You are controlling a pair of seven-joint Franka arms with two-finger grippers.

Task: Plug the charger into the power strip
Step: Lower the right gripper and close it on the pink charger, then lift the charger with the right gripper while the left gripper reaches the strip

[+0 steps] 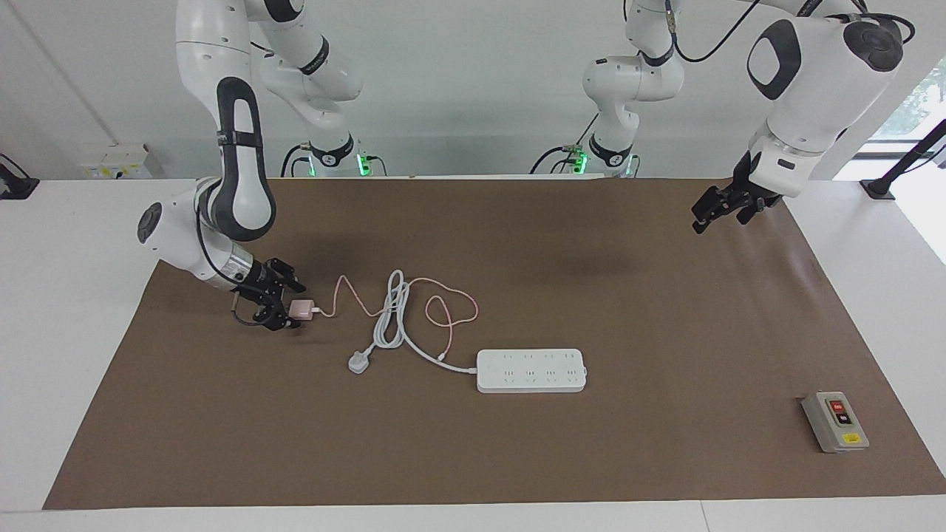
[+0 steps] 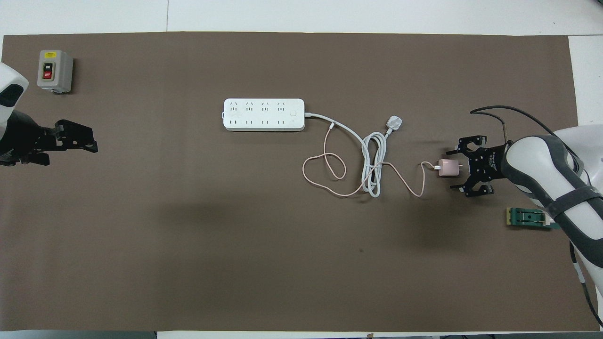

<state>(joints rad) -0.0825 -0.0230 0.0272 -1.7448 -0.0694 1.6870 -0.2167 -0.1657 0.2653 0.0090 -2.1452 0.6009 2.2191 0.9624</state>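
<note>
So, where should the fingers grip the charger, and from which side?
Grip the charger on its two flat side faces, coming from the prong end, toward the right arm's end of the table. Its cable leaves the opposite face, so that approach stays clear of it.
</note>
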